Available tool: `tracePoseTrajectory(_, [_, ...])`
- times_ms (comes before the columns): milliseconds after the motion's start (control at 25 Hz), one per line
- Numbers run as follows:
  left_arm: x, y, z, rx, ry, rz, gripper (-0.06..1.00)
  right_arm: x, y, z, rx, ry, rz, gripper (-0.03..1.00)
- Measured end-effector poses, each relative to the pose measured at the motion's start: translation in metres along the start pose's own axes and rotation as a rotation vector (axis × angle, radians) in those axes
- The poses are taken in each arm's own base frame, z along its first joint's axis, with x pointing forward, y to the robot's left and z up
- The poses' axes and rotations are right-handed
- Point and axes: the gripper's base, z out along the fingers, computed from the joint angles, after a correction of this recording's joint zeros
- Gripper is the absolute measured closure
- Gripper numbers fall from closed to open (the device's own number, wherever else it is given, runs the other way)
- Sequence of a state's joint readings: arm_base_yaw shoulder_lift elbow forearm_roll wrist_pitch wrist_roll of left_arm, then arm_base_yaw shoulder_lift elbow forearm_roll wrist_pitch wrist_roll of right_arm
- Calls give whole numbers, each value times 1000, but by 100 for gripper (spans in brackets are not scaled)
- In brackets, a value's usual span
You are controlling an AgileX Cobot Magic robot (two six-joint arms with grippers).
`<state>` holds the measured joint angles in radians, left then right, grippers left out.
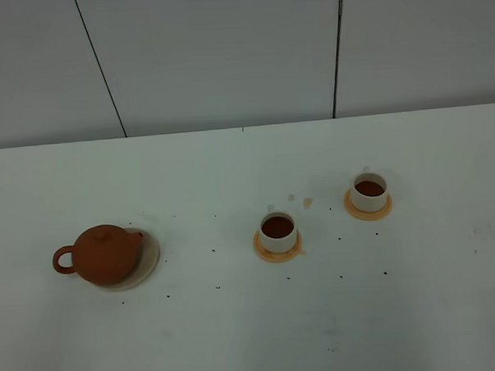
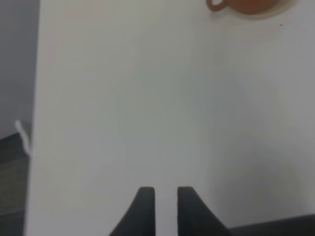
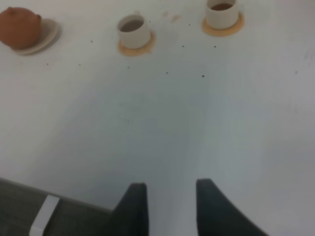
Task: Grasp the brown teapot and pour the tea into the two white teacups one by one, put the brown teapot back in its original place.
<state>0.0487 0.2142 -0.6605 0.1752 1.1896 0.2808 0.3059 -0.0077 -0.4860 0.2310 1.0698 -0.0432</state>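
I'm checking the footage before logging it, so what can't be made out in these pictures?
- Brown teapot: cut off by the left wrist view's edge.
- Both arms: absent from the high view.
- Teapot's contents: hidden under its lid.
- Table specks: too small to identify.

Wide bare table between teapot and nearer cup.

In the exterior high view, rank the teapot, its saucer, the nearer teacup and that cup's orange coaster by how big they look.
1. Brown teapot and beige saucer: alike in width; the saucer is mostly covered, so I won't rank them.
2. Orange coaster under the nearer cup.
3. Nearer white teacup, narrower than its coaster.
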Motion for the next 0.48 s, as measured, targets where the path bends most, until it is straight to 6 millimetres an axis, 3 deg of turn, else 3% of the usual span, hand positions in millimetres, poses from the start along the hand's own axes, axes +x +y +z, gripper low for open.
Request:
tracePoseTrajectory(200, [19,-24,12,139,-88,-123,77,0,0,0,0,0,0,73])
tracePoseTrajectory(320, [17,-31,13,191,-193,-157,77,0,0,0,0,0,0,73])
tracePoseTrajectory(480, [18,-32,14,196,-203,-161,77,0,0,0,0,0,0,73])
